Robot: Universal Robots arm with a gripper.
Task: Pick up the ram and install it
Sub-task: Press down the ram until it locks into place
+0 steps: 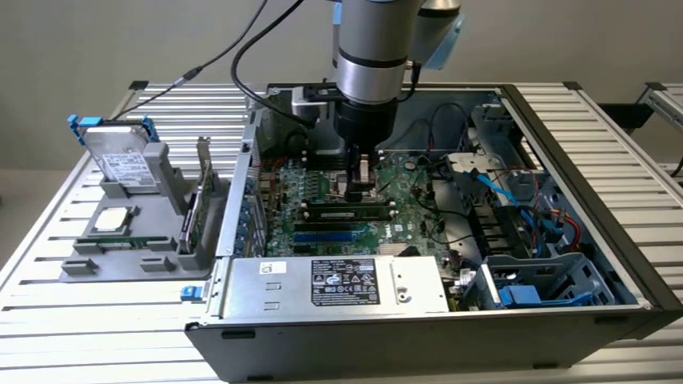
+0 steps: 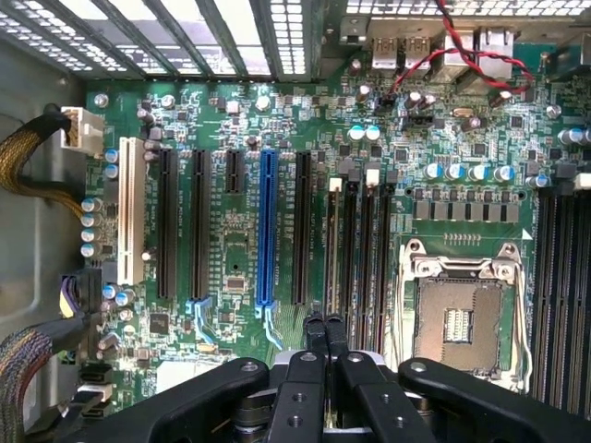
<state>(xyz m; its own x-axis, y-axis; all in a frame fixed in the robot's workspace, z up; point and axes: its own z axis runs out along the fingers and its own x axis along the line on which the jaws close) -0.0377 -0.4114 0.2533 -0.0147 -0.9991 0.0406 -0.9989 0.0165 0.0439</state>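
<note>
Jaws closed over the motherboard, ram seated below them.

In the exterior view the gripper [image 1: 361, 186] hangs inside the open computer case [image 1: 597, 200], jaws shut and holding nothing, just above the ram [image 1: 347, 213], which stands upright in a slot on the motherboard [image 1: 320, 192]. The wrist view adds the closed fingertips [image 2: 316, 329] over the memory slots [image 2: 355, 249], beside the CPU socket [image 2: 459, 318] and a blue expansion slot [image 2: 267, 226].
</note>
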